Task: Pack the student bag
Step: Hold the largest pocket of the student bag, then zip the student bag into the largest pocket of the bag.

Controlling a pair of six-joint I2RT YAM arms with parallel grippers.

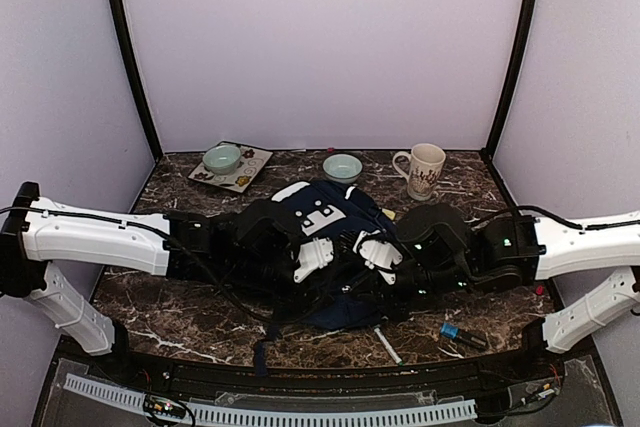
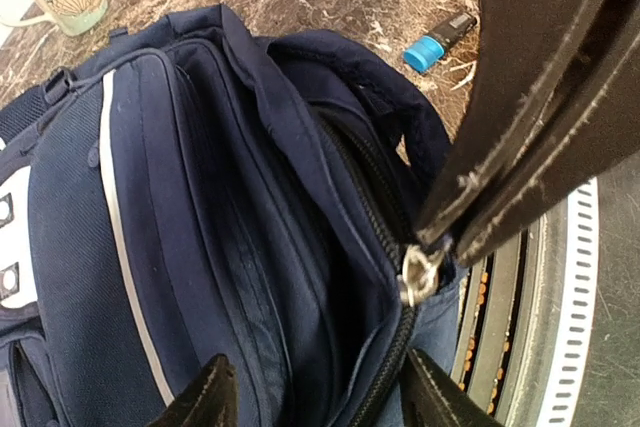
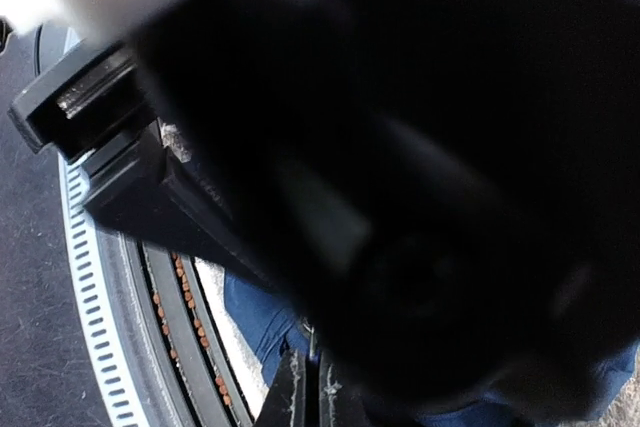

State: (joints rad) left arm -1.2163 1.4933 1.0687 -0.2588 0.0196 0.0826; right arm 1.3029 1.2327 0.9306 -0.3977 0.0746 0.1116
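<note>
The student bag [image 1: 325, 212] lies in the middle of the table, navy with a thin white stripe [image 2: 120, 247] and white patches. Its main compartment [image 2: 300, 277] gapes open, dark inside. My left gripper [image 2: 320, 397] hovers open over that opening, one fingertip on each side, holding nothing. In the top view, the left gripper [image 1: 322, 252] and the right gripper [image 1: 368, 247] meet over the bag's near end. My right gripper [image 3: 312, 387] is shut on the metal zipper pull [image 2: 420, 275] at the edge of the opening. The left arm blocks most of the right wrist view.
A patterned mug [image 1: 424, 169] stands at the back right. A teal bowl [image 1: 342, 166] sits behind the bag, and another bowl [image 1: 222, 159] rests on a tray [image 1: 252, 165] at the back left. A blue-capped marker [image 1: 462, 334] and a white pen [image 1: 387, 345] lie near the front edge.
</note>
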